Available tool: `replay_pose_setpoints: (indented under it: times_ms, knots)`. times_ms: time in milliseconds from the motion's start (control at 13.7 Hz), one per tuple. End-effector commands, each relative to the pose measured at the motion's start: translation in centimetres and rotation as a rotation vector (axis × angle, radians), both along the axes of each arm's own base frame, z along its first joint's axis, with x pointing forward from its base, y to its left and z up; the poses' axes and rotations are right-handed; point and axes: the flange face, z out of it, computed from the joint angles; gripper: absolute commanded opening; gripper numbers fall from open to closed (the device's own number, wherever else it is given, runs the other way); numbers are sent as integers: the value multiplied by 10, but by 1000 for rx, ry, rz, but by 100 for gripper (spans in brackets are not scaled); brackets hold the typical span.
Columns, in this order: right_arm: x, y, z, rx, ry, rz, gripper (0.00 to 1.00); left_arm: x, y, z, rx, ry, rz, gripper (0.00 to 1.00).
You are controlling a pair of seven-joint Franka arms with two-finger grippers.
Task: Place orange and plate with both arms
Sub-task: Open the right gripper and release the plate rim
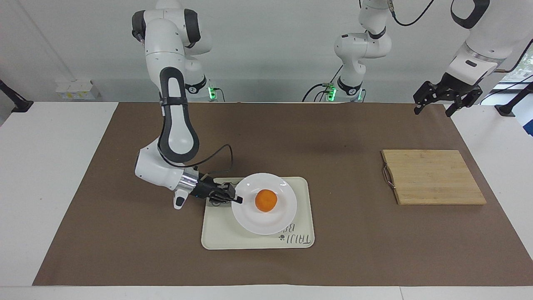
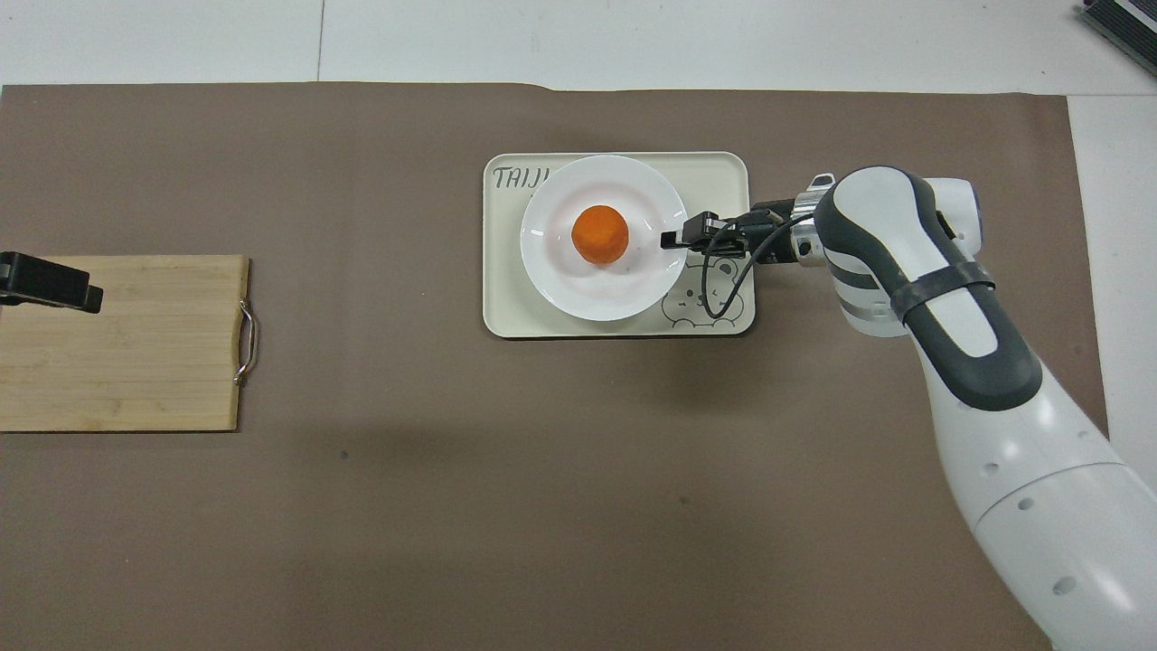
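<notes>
The white plate (image 1: 270, 218) (image 2: 560, 280) lies low on the cream bear tray (image 1: 220, 237) (image 2: 714, 172), with the orange (image 1: 266, 200) (image 2: 600, 234) at its middle. My right gripper (image 1: 235, 199) (image 2: 673, 240) reaches in at a downward slant from the right arm's end and is shut on the plate's rim. I cannot tell whether the plate rests fully on the tray. My left gripper (image 1: 433, 111) (image 2: 45, 282) hangs open and empty in the air above the left arm's end of the table, over the edge of the wooden board, and waits.
A bamboo cutting board (image 1: 433, 177) (image 2: 126, 353) with a metal handle lies on the brown mat toward the left arm's end. The mat (image 1: 333, 133) covers most of the white table.
</notes>
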Motion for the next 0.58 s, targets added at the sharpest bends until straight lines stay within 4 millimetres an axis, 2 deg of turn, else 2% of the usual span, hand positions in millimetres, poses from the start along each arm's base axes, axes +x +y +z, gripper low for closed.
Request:
replay_pose_setpoints:
  times_ms: [0,219,292,365,512]
  knots:
    - [-2,0,-6,3,-33,19,0,1,2,3,9,4,-8,100]
    - [-6,-1,-13,-3,-24,24,0,1,2,3,9,4,-8,100]
    - [-6,-3,-13,-11,-25,19,5,1,2,2,9,6,-8,100]
    - [-6,-5,-15,-25,-25,13,31,1,2,3,9,4,-8,100]
    - [-6,-3,-13,-37,-25,17,90,1,2,3,9,4,-8,100]
